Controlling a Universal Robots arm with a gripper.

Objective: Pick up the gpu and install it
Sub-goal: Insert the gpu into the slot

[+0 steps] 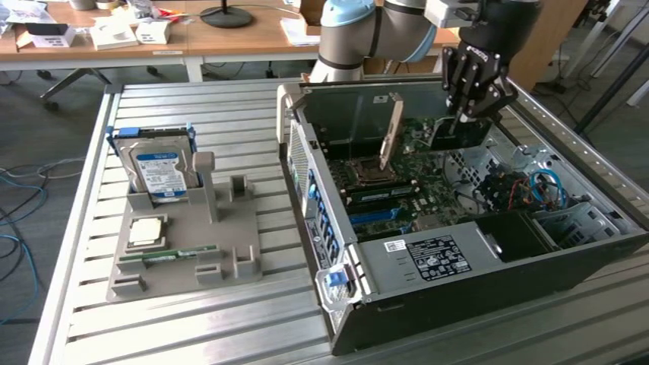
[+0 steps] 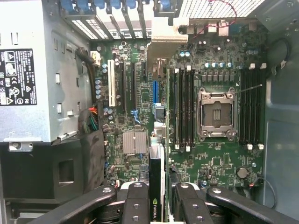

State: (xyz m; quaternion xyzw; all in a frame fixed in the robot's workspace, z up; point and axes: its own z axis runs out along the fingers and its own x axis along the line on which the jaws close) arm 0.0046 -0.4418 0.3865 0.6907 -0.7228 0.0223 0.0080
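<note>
Figure: open black computer case on a slatted metal table. Inside it I see the green motherboard, with a silver processor socket. The thin dark gpu card, edge-on and bearing a green logo, hangs over the board. My black gripper points down into the case, fingers clamped on the card's sides

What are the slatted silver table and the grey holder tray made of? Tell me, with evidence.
Slatted silver table: looks like aluminium, ribbed with a dull metallic sheen. Matte grey holder tray: probably plastic, possibly printed; flat, unreflective, with chunky moulded posts.
</note>
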